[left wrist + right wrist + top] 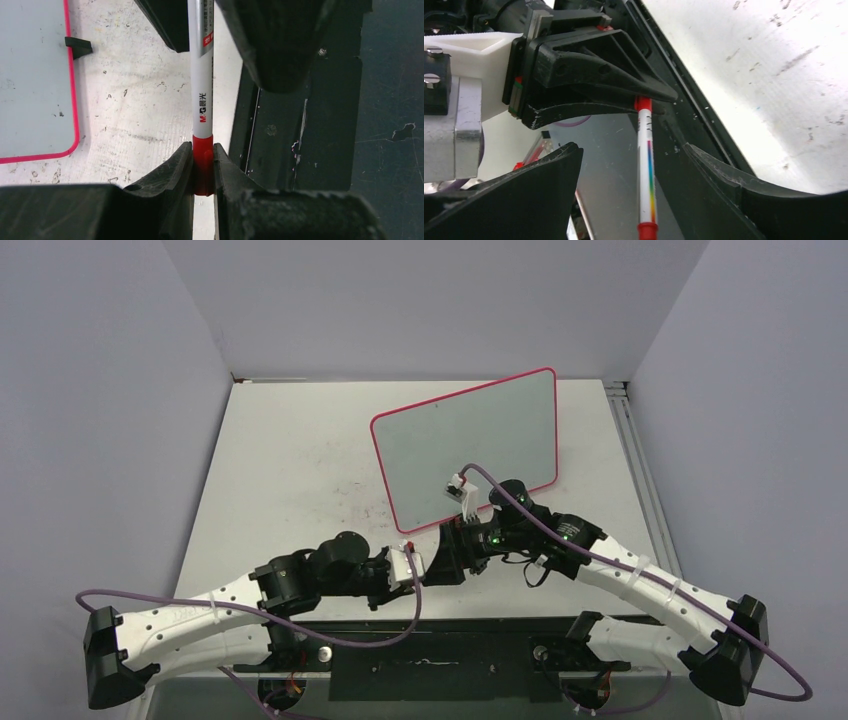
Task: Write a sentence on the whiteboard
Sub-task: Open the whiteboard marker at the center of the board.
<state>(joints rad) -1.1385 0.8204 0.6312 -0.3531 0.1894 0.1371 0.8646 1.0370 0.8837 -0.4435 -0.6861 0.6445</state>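
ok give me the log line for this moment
left gripper shut on marker, red end | right gripper open around its barrel | whiteboard blank

A scuffed, grey-speckled white table [290, 470] sits between plain pale lavender-grey walls [420, 300], a scratched black panel [310, 125] along its near edge, while in the left gripper a slim white-barrelled marker pen [202, 100] with red ends shows M&G lettering.

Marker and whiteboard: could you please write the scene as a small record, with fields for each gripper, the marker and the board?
left gripper: shut on one red end of the marker
right gripper: open, fingers either side of the barrel, not gripping
marker: white barrel, red at both ends
whiteboard: on the table, no writing visible
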